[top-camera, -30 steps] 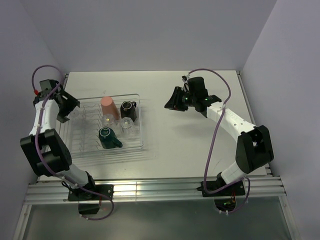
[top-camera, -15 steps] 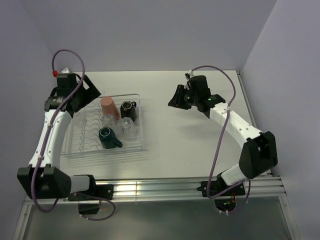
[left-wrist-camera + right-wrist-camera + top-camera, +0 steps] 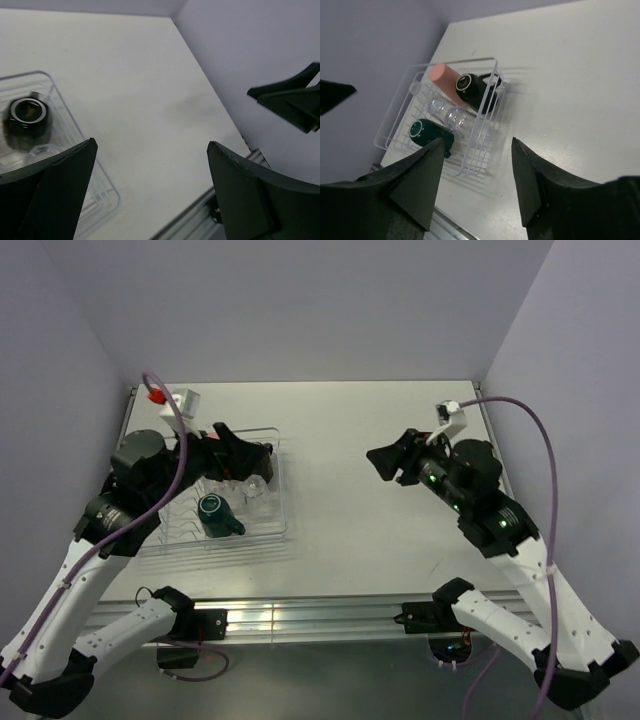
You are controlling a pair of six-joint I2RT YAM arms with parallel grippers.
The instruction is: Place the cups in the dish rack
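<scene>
Our left arm (image 3: 110, 515) and our right arm (image 3: 495, 525), white links between black joints, a purple cable (image 3: 547, 470) on each, a red plug (image 3: 155, 397) on our left, green lights (image 3: 432, 478) on our right, black wedge-shaped fingers (image 3: 250, 195).

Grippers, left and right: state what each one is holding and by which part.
Nothing is held. The left gripper and the right gripper are both open and empty.
</scene>
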